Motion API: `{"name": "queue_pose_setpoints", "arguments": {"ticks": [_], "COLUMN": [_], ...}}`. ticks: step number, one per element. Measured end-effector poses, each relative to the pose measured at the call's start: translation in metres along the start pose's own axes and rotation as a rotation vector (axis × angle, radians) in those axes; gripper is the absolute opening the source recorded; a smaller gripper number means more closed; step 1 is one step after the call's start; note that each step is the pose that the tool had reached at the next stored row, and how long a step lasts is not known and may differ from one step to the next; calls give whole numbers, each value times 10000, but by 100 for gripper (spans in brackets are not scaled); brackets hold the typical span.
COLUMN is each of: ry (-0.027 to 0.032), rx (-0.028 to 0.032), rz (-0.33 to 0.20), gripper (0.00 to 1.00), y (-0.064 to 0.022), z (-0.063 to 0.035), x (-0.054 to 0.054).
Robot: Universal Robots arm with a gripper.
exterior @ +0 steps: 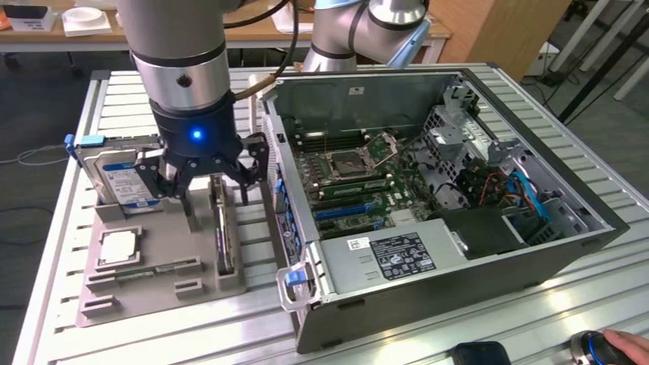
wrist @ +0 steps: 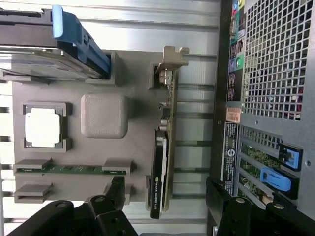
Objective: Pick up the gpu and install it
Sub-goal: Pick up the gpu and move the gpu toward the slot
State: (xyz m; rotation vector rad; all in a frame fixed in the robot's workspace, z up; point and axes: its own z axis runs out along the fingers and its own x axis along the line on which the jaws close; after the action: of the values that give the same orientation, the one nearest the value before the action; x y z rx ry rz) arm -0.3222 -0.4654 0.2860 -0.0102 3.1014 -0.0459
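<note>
**Open gripper hanging over the gpu in its tray**

In the exterior view, a slatted aluminium table [exterior: 568, 296] is carrying a grey parts tray [exterior: 152, 293] on the exterior view's left and an open computer case [exterior: 406, 262] on its right, with its motherboard [exterior: 355, 179] lying exposed. The gpu [exterior: 223, 232] is standing on its long edge in a slot of the tray, just beside the case. The gripper [exterior: 210, 182] is hanging directly above the card, its fingers [exterior: 175, 185] spreading apart to either side of it. A hard drive [exterior: 121, 182] is standing upright at the tray's far corner, and a processor [exterior: 120, 247] is lying flat nearer the front.

In the wrist view, the camera is looking straight down on the gpu [wrist: 165, 147], seen edge-on with its silver bracket [wrist: 171, 58] at one end. The gripper [wrist: 165, 184] is straddling the card with its jaws wide and clear of both faces, gripping nothing. A memory stick [wrist: 69, 169] is sitting in its own slot across the tray [wrist: 135, 73].
</note>
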Motion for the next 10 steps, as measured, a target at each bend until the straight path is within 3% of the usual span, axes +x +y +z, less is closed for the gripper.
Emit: {"name": "queue_pose_setpoints", "arguments": {"ticks": [10], "ry": [-64], "rx": [126], "rz": [-3], "gripper": [76], "y": [21], "z": [158], "x": [6]}}
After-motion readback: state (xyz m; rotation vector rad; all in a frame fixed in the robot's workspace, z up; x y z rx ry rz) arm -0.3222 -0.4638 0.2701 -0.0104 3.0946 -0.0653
